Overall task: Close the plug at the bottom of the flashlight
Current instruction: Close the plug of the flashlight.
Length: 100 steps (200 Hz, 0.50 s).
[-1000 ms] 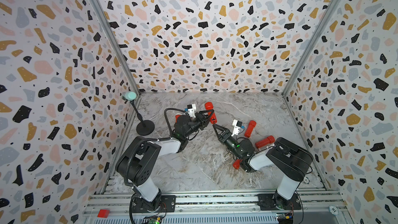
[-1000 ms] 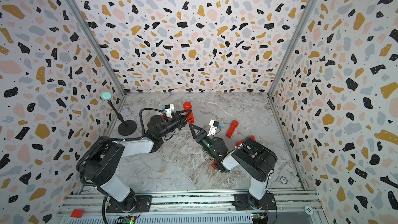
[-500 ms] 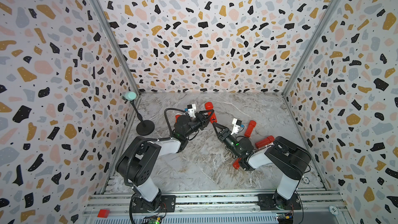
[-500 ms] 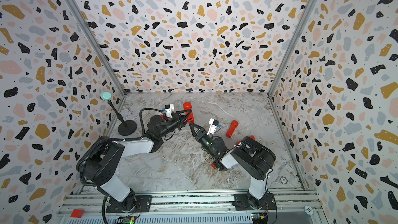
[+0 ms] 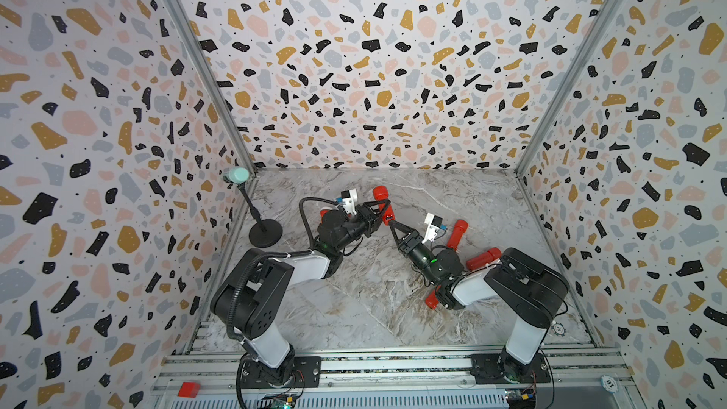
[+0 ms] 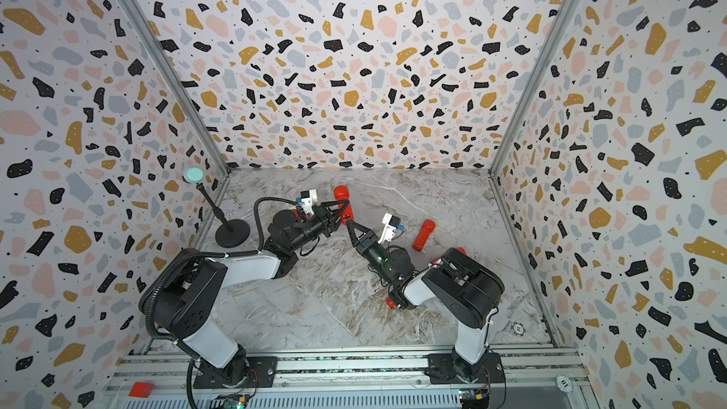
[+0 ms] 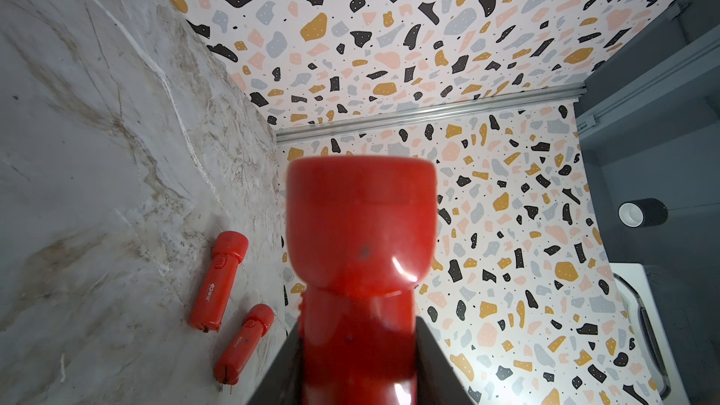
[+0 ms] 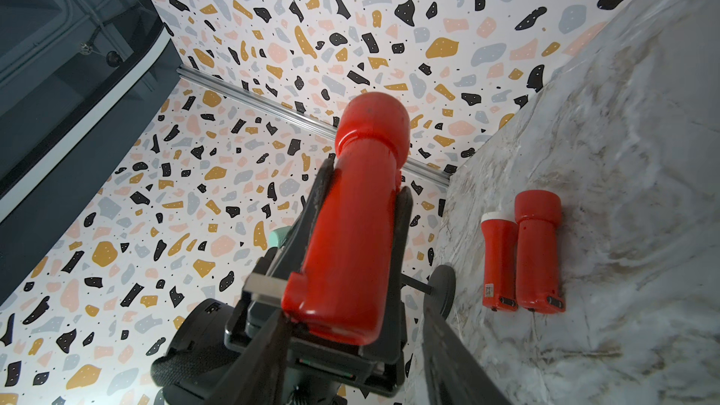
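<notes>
My left gripper is shut on a red flashlight, held off the marble floor with its head tilted to the back wall. In the left wrist view the flashlight fills the middle between both fingers. In the right wrist view its grey metal plug sticks out sideways at the bottom end. My right gripper is open around that bottom end. One finger touches the corner by the plug, and the other stands off. Both top views show the right gripper just below the flashlight.
Loose red flashlights lie on the floor: two to the right, one under the right arm, and two side by side behind the left arm. A black microphone stand is at the left wall.
My right gripper has crept up to the flashlight's bottom end and its jaws have narrowed. The left gripper and the flashlight have stayed still.
</notes>
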Motion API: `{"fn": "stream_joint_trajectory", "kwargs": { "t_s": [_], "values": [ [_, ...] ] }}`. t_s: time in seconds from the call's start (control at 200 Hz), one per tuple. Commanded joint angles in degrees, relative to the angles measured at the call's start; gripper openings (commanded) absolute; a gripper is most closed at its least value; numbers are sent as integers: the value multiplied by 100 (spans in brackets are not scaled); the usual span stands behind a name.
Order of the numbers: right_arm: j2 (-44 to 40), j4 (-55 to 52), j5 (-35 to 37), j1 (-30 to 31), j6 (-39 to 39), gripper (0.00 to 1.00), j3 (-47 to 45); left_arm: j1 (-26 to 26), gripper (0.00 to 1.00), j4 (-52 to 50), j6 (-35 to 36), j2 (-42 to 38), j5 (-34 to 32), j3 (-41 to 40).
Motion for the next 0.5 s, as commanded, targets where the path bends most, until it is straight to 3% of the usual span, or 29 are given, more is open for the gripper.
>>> {"fn": "stream_joint_trajectory", "kwargs": {
  "t_s": [0.0, 0.496],
  "values": [
    [-53, 979, -6, -25, -58, 57, 141, 27, 0, 419, 2, 9, 124, -14],
    [32, 984, -65, -41, 52, 49, 226, 27, 0, 423, -9, 12, 145, -5]
  ]
}}
